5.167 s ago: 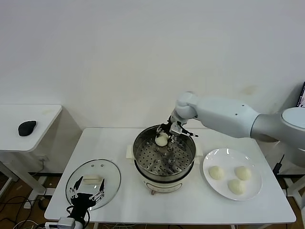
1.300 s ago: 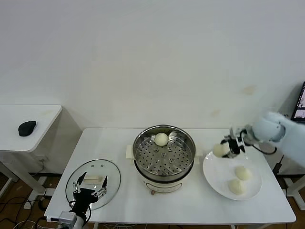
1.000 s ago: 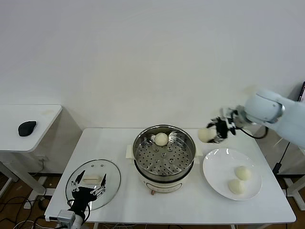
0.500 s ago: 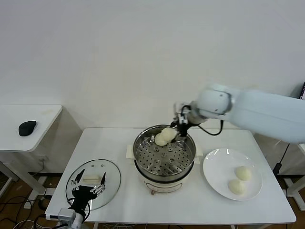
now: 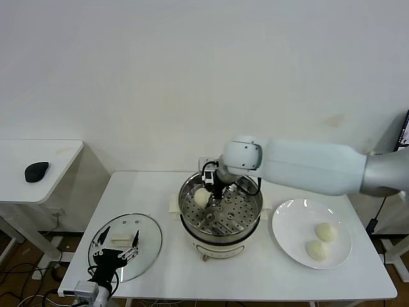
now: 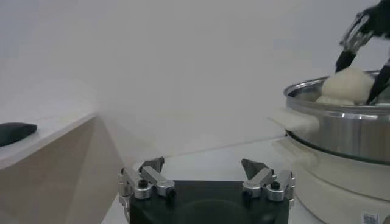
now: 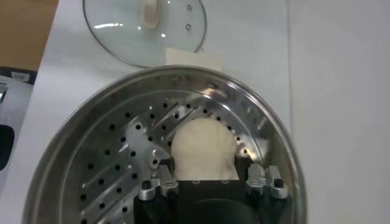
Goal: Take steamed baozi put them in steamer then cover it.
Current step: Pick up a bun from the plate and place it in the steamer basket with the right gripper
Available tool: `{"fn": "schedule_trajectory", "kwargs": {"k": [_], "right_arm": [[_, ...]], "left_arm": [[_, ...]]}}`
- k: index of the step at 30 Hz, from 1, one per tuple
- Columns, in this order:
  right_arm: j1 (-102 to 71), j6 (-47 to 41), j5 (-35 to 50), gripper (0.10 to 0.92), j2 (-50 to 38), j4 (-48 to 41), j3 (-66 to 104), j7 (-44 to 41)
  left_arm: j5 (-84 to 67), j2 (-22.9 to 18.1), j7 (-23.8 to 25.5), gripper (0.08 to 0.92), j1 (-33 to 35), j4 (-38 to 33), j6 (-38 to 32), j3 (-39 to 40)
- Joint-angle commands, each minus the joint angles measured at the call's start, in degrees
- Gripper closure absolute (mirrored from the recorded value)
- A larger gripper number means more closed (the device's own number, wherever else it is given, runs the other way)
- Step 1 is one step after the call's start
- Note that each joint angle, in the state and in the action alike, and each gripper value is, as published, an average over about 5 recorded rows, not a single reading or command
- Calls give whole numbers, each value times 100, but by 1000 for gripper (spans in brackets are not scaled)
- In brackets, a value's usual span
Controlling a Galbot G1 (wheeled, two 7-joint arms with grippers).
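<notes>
My right gripper [image 5: 209, 189] reaches into the steamer [image 5: 238, 233] and is shut on a cream-white baozi [image 5: 202, 197], held low over the left part of the perforated tray. In the right wrist view the baozi [image 7: 203, 149] sits between the fingers of the right gripper [image 7: 204, 173]. The baozi placed earlier is hidden behind the gripper. Two more baozi [image 5: 326, 232] [image 5: 316, 250] lie on the white plate [image 5: 291, 220]. The glass cover [image 5: 146, 238] lies flat at the table's front left. My left gripper [image 5: 115, 256] is open above it, also seen in the left wrist view [image 6: 202, 165].
A side table at the far left carries a black mouse [image 5: 36, 171]. The steamer [image 6: 347, 125] stands in the middle of the white table, with the plate to its right. The cover [image 7: 146, 27] also shows in the right wrist view.
My right gripper lifted a baozi off the plate, carried it left over the steamer, and now holds it lower at the tray's left side. The left arm has hardly moved.
</notes>
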Motion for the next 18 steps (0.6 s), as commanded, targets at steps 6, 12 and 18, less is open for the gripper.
{"fn": "schedule_trajectory", "kwargs": {"k": [6,12,18], "right_arm": [[-580,-49,-188,341,410,-513,156,78],[51,-26,-201,214,-112,-117,117,-163],[1064,144,-242,203,-1188,710,-105,-860]], "left_arm": [[6,-40,-12,177,-14,-7,-23,5],[24,-44,-8,177,-13,0,-18,19],[26,-12,-2,177,-9,-42,-7,37]]}}
